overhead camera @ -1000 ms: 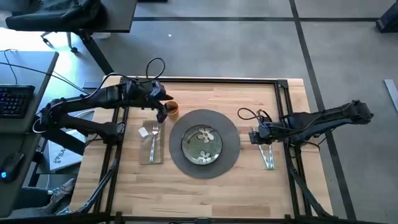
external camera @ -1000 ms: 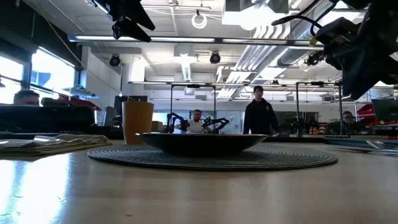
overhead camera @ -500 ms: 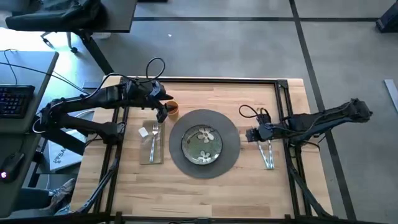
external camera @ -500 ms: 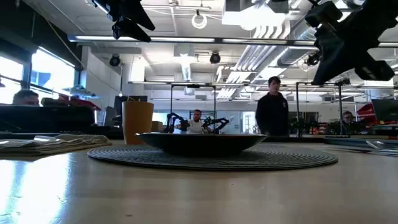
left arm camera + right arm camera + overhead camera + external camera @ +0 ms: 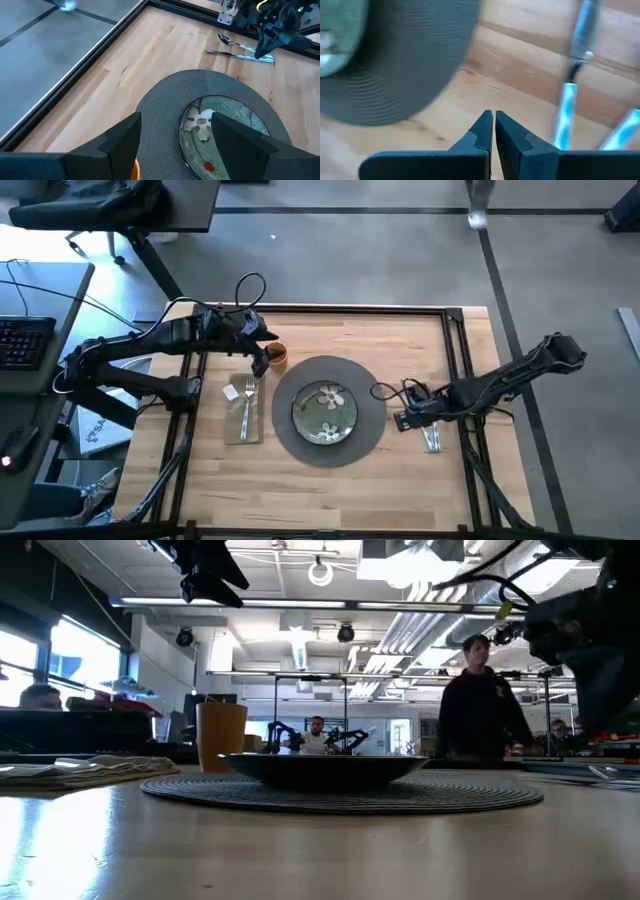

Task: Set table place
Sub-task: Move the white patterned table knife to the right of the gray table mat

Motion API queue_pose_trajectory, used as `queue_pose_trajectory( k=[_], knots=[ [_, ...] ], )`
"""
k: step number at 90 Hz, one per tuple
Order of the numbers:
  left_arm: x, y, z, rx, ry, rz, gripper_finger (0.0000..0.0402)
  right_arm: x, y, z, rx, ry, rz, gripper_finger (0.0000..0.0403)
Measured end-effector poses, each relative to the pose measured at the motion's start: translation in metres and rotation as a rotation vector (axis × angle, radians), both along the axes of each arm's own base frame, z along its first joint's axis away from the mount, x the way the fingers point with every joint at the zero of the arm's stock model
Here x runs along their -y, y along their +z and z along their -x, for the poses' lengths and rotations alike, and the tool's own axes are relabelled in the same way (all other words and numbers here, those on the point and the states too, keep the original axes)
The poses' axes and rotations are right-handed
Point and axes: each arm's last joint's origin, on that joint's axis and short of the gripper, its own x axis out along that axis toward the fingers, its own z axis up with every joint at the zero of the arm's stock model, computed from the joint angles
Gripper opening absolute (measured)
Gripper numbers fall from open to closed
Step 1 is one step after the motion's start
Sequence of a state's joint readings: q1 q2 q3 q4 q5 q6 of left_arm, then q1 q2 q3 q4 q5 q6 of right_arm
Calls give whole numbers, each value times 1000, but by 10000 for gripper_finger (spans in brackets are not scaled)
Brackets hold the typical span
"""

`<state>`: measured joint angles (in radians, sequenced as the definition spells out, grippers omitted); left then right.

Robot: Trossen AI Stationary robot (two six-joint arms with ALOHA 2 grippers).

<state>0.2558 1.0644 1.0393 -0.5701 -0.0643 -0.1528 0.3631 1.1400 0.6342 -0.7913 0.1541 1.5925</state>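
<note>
from above, the table (image 5: 330,480) carries the placemat (image 5: 372,395) at its middle with the green plate (image 5: 325,412) on it, the orange cup (image 5: 276,356) just beyond the mat's far-left edge, and the napkin (image 5: 243,412) with the fork (image 5: 248,398) on it to the mat's left. the knife and spoon (image 5: 432,440) lie side by side to the mat's right, their long axis running from the far side of the table toward the near side. the right gripper (image 5: 400,421) sits between the mat's right edge and those two pieces, just beside them, so the cutlery lies on its outer side, away from the plate; the right arm is plainly the nearer one. the left gripper (image 5: 259,365) hangs over the cup and the napkin's far end. at table level, the cup (image 5: 221,736) stands behind the mat (image 5: 340,795), the plate (image 5: 325,769) rises at its middle, and a person walks by in the room behind. the left wrist camera shows its own fingers spread apart with nothing between them, looking across the plate (image 5: 220,130) to the cutlery (image 5: 240,47) and the right gripper (image 5: 265,47) beyond. the right wrist camera shows its fingertips (image 5: 492,131) closed together on nothing, low over bare wood, the mat (image 5: 400,65) to one side and the shiny handles (image 5: 570,107) close on the other. i judge any next nudge must go sideways toward those handles.
</note>
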Motion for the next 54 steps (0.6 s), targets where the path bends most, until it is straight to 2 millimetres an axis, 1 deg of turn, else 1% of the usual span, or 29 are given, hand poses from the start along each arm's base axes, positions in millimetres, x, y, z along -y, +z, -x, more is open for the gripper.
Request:
queue_pose_trajectory(
  k=[9, 14, 23, 29, 38, 48, 54],
  knots=[
    [-1, 0, 0, 1, 2, 1, 223, 5, 1, -1, 19, -38, 50, 0],
    [-1, 0, 0, 1, 1, 4, 223, 7, 2, 0, -2, -49, 59, 0],
    [-1, 0, 0, 2, 1, 4, 223, 11, 16, 5, -90, -61, 134, 0],
    [-1, 0, 0, 1, -2, 6, 223, 15, 33, 9, -130, -71, 234, 0],
    [-1, 0, 0, 1, -2, 6, 223, 22, 62, 11, -136, -100, 351, 0],
    [-1, 0, 0, 2, -2, 6, 223, 30, 95, 11, -119, -115, 400, 0],
    [-1, 0, 0, 1, -2, 6, 223, 35, 115, 11, -118, -81, 399, 0]
  ],
)
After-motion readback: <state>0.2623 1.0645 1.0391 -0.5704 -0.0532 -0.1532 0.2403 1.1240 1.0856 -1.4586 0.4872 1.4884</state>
